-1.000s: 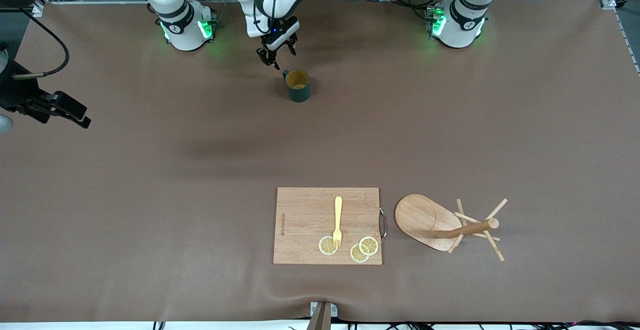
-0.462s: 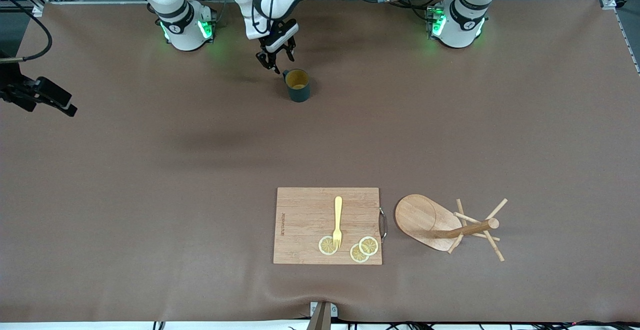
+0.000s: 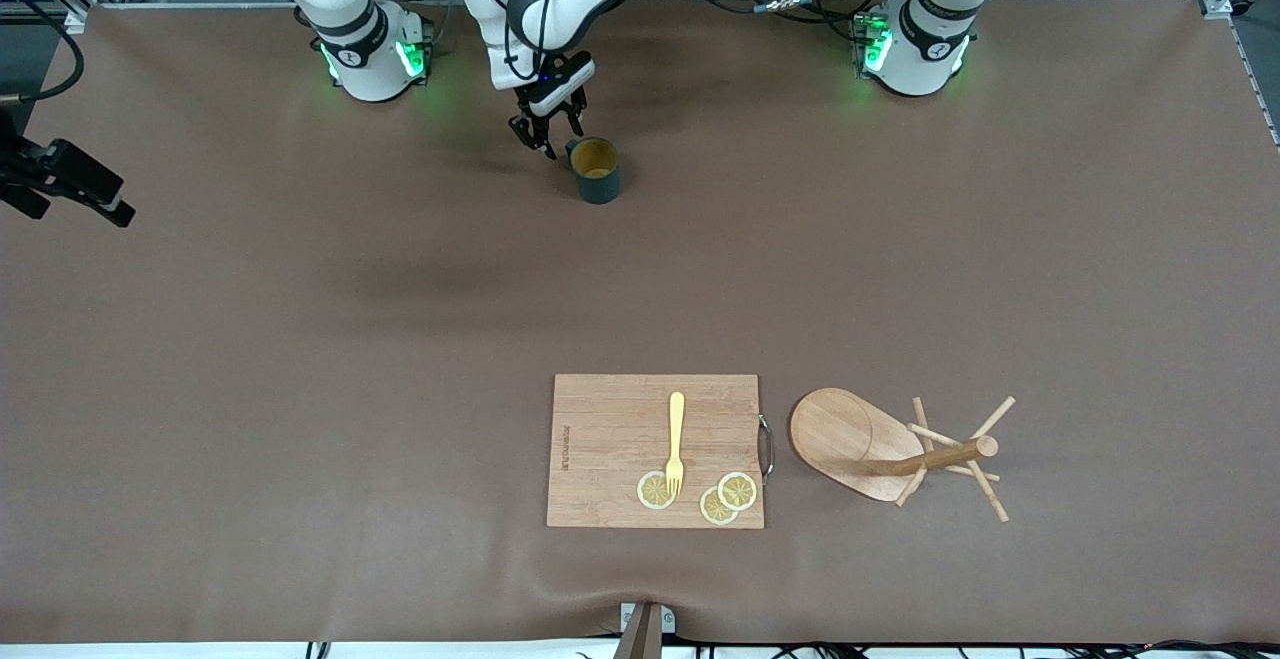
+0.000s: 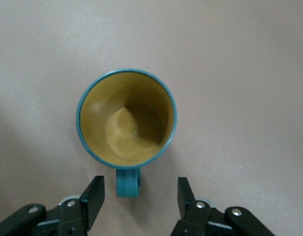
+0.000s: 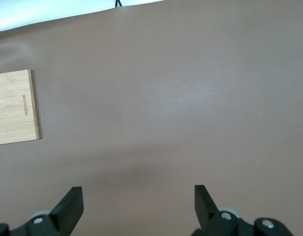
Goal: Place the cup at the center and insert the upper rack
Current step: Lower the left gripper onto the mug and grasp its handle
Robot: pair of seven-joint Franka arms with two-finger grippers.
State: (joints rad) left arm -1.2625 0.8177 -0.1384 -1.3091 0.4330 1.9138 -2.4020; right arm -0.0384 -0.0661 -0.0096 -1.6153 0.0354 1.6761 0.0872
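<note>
The left gripper [image 4: 139,196] hangs parted astride the cup's handle, fingers [image 4: 95,194] clear of it. The cup [image 3: 598,170] stands upright at the table's 12 o'clock. The right gripper [image 5: 136,201] waits, spread wide, empty. The cutting board's [image 3: 620,439] imprint is unreadable.

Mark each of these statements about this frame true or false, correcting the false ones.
1. The cup stands upright on the table. True.
2. The left pincer grips the cup's handle. False: its fingers stand apart on either side of the handle, not touching it.
3. The mug tree stands upright. False: it lies tipped over beside the cutting board.
4. A yellow fork lies on the cutting board with lemon slices. True.
5. The right pincer holds the cutting board. False: it is open and empty over bare table.
</note>
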